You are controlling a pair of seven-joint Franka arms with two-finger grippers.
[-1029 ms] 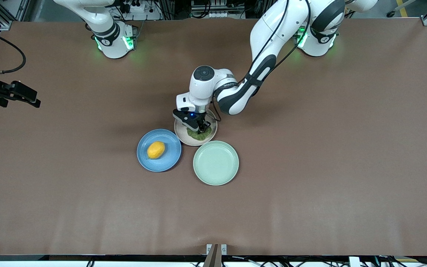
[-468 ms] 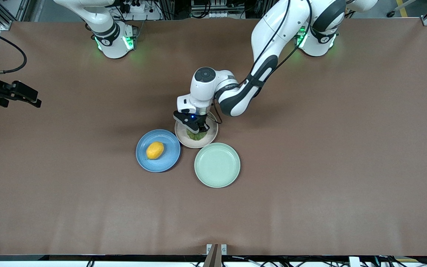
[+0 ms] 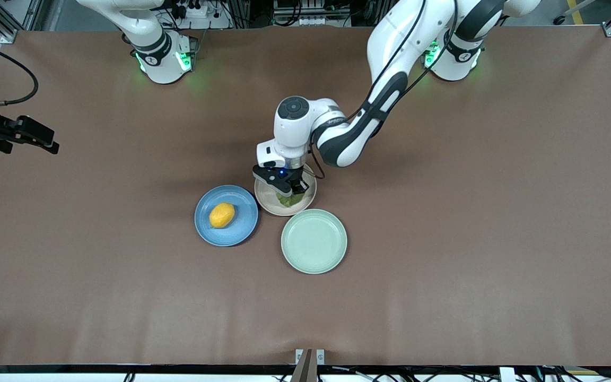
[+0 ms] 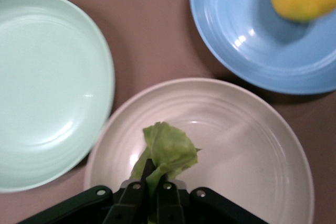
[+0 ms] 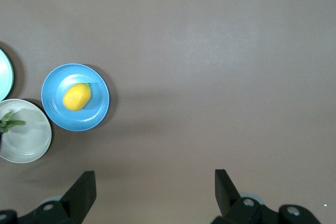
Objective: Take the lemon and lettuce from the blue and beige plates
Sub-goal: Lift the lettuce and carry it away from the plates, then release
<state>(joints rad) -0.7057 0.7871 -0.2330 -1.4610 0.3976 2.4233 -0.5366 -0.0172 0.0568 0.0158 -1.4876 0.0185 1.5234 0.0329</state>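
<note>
My left gripper [image 3: 291,193] is shut on a green lettuce leaf [image 3: 290,200] and holds it just over the beige plate [image 3: 269,202]. In the left wrist view the leaf [image 4: 169,148] sticks out from between the closed fingers [image 4: 137,192] above the beige plate [image 4: 247,150]. The yellow-orange lemon [image 3: 222,215] lies on the blue plate [image 3: 243,223], which touches the beige plate on the side toward the right arm's end. My right gripper [image 3: 45,142] waits open and empty, high over the table's edge at the right arm's end; its wrist view shows the lemon [image 5: 77,96] far below.
An empty mint-green plate [image 3: 314,241] lies against the beige plate, nearer to the front camera. It also shows in the left wrist view [image 4: 47,87]. Brown table surface spreads around the three plates.
My left gripper has drawn the lettuce together and shifted slightly toward the front camera. The beige and mint-green plates have slid a little the same way. The right arm has not moved.
</note>
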